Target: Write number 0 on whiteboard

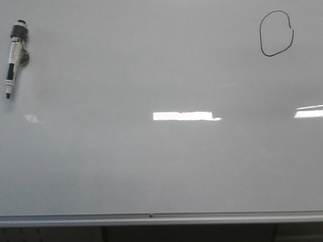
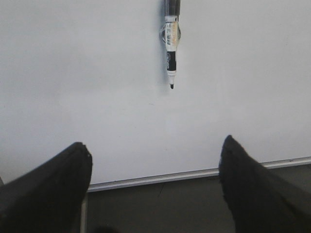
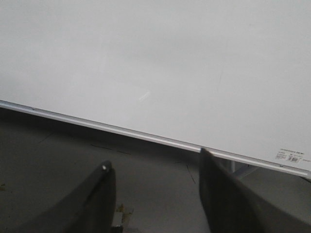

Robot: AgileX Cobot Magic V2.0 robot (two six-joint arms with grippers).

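Reading the front view from left to right, I find the marker pen (image 1: 13, 56) lying at the upper left of the frame, cap end up and tip pointing down, flat on the whiteboard (image 1: 151, 166). I take that as a parked spot: well apart from the drawing, where it cannot smear anything. Across the middle I see only bare board and bright light reflections. At the upper right sits the number 0 (image 1: 276, 33), a thin black oval, slightly lopsided, with a small kink at its upper right. The loop looks closed, so I judge the writing done and the pen set aside.

Neither arm shows in the front view. On the left wrist view, my left gripper (image 2: 154, 167) has its fingers spread wide and empty, hanging near the board's silver frame, with the pen beyond it at the top centre of that frame. On the right wrist view, my right gripper (image 3: 154, 187) is also spread and holding nothing, off the board's edge over dark floor, which keeps it clear of the ink.
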